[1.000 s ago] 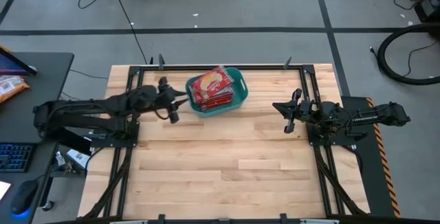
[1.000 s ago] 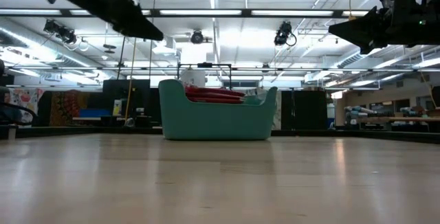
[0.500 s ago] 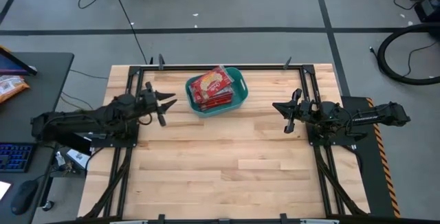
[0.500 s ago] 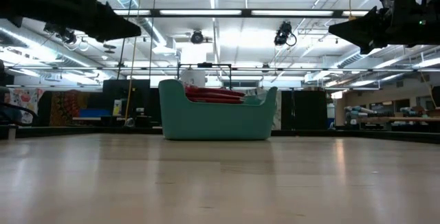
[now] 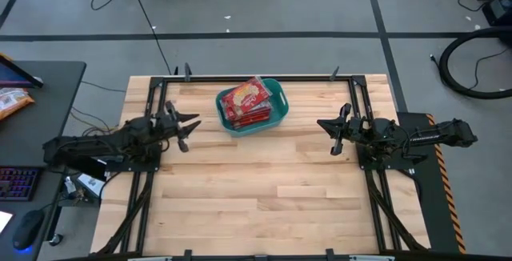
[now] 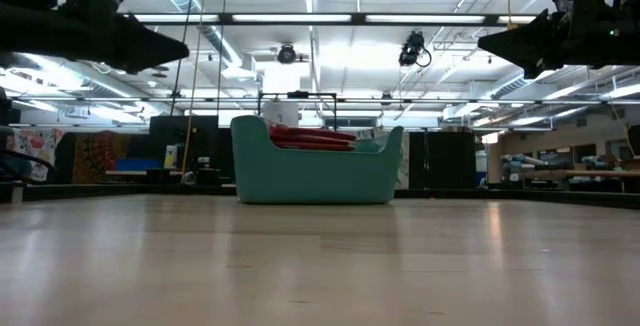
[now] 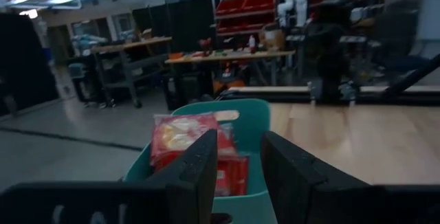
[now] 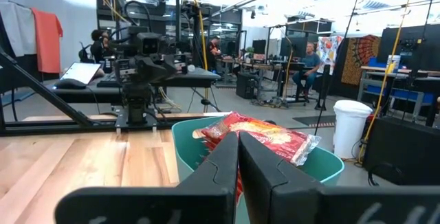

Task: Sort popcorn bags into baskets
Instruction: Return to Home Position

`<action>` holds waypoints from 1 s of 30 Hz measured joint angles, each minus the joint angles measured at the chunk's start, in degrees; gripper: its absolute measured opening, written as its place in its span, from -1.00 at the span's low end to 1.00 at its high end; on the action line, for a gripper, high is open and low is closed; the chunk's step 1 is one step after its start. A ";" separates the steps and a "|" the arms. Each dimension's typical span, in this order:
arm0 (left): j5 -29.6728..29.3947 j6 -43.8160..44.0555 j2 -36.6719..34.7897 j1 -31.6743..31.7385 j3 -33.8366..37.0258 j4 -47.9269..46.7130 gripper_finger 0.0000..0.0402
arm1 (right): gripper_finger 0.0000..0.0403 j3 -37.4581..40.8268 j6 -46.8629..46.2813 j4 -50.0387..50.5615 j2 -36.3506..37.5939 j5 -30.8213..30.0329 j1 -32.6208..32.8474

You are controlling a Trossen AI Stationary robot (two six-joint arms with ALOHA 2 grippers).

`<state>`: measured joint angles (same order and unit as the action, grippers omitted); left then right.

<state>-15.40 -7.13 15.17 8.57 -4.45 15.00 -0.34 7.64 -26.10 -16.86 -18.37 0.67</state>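
The teal basket (image 5: 276, 110) stands on the table near the middle of its far edge and holds a pile of red popcorn bags (image 5: 245, 101). The top bag lies tilted, partly above the rim. In the low view the basket (image 6: 315, 176) shows red bags (image 6: 310, 138) just over its rim. My left gripper (image 5: 190, 131) hovers open, left of the basket and above the table, pointing at it; its wrist view shows basket (image 7: 256, 113) and bags (image 7: 180, 132) past the gripper (image 7: 240, 143). My right gripper (image 5: 320, 123) is shut and hovers right of the basket, facing it (image 8: 187, 140).
Black frame rails (image 5: 152, 101) run along the left and right sides of the wooden table (image 5: 264, 189). Bare wood stretches from the basket to the near edge. A desk with a keyboard (image 5: 16, 182) stands left of the table. People sit in the room beyond (image 8: 306, 59).
My left gripper has drawn back from the basket's left rim toward the table's left edge, staying above the table. The right arm, the basket and the bags have kept still.
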 joint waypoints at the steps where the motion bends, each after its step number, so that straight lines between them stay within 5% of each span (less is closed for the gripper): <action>1: 0.00 0.01 -1.11 -0.58 0.37 -0.16 -0.42 | -0.90 0.00 0.00 0.01 0.00 0.02 0.00; 12: -0.19 0.71 -11.89 -6.60 1.24 -4.96 -0.42 | -0.90 -0.01 0.00 0.01 0.00 0.02 0.01; 18: -0.22 11.08 -12.23 -6.59 1.24 -5.54 -0.42 | -0.90 0.00 -0.02 0.00 0.00 0.02 0.02; 30: -0.23 10.94 -12.21 -6.57 1.24 -5.57 -0.42 | -0.90 -0.02 0.00 0.00 0.00 0.01 0.01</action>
<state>-15.62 3.81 2.96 2.00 -3.20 9.43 -0.36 7.63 -26.10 -16.86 -18.36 0.68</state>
